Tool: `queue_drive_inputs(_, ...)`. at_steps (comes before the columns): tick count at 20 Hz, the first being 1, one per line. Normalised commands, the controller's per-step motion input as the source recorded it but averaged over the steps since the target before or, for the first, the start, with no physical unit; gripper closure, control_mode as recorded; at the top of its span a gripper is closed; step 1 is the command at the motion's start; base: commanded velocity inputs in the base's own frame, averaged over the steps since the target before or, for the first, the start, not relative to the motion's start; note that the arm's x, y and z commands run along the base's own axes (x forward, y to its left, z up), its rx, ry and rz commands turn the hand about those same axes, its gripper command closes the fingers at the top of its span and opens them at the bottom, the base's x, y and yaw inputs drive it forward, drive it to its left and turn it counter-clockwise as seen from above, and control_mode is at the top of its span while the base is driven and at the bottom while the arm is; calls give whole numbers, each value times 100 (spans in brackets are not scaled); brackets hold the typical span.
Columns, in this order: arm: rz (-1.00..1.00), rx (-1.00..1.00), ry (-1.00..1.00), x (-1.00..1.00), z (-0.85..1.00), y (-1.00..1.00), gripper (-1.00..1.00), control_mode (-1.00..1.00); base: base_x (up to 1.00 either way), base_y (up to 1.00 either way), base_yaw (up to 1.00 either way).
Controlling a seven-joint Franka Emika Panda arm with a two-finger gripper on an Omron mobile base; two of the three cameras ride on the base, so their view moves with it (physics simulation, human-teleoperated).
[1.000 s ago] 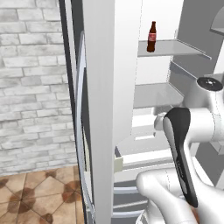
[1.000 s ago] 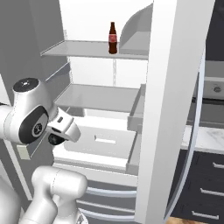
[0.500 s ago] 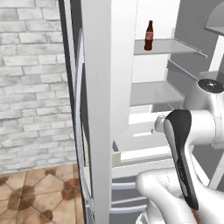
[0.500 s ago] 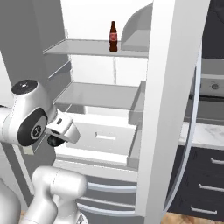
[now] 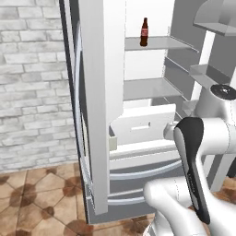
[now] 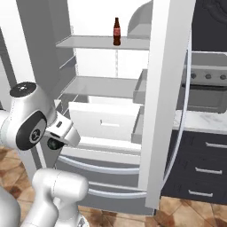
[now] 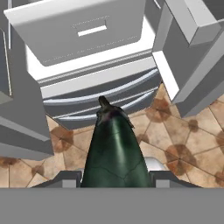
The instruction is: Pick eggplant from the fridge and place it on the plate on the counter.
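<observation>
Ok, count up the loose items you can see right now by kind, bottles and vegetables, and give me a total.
Bottles: 1, the brown bottle on the fridge upper shelf.
Vegetables: 1, the eggplant held in the gripper.
Total: 2

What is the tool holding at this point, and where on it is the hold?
The tool holds the eggplant by its thick lower body; its stem end points away toward the fridge drawers and tiled floor.
</observation>
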Motion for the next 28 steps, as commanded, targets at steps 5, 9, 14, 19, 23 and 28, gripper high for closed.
queue_drive_inputs(5, 0, 0, 0, 0, 0, 0, 100, 100, -59, -28, -7)
queue_drive_inputs(9, 0, 0, 0, 0, 0, 0, 100, 100, -92, -31, -4)
queue_drive_inputs(14, 0, 0, 0, 0, 0, 0, 100, 100, -83, 14, -17)
queue_drive_inputs(19, 0, 0, 0, 0, 0, 0, 100, 100, -3, 62, -52)
queue_drive_inputs(23, 0, 0, 0, 0, 0, 0, 100, 100, 0, 92, -54)
queue_drive_inputs(28, 0, 0, 0, 0, 0, 0, 100, 100, -34, 44, -39)
